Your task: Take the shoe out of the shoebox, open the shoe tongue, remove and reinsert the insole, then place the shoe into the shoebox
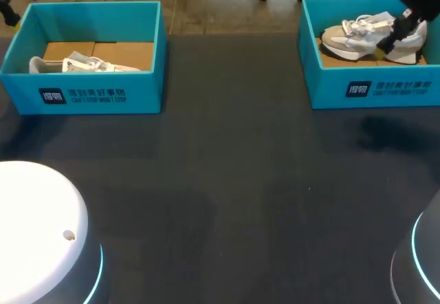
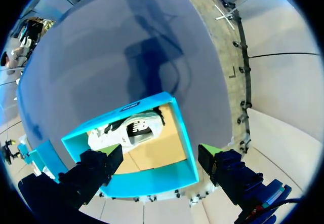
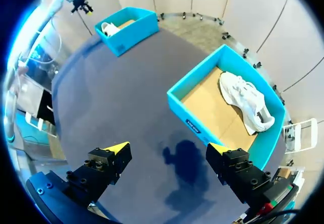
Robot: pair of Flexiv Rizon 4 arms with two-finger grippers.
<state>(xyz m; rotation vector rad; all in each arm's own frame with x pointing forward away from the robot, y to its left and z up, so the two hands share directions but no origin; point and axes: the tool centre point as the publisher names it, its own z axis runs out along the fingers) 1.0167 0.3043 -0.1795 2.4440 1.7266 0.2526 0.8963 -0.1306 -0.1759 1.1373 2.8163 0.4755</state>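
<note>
In the head view, two teal shoeboxes are seen on the dark table (image 1: pixel 227 180), well apart. The left shoebox (image 1: pixel 82 94) holds a white left shoe (image 1: pixel 75 63), and the right shoebox (image 1: pixel 371 87) holds a pale grey-and-white right shoe (image 1: pixel 364 36). Neither shoe has been taken out.

The right gripper (image 3: pixel 168 148) is held above bare table short of the right shoebox, its fingers spread wide and empty. The left gripper (image 2: pixel 161 159) hangs over the left shoebox, likewise spread and holding nothing.

Several risks can be judged from here:

- The box walls look like thin, smooth card. If a descending finger caught a rim, the light box could be dragged or tipped rather than the shoe lifted.
- The loose white laces are looped over the tongue and could snag on a yellow tip.
- The upper seems to be soft mesh and would likely buckle under a pinch. A grip on the firmer, chunky sole or the heel collar would probably hold better.
- The right shoe stands upright on its sole against the far wall. Little room for a finger would be left there.

The box floors are plain brown card.
</note>
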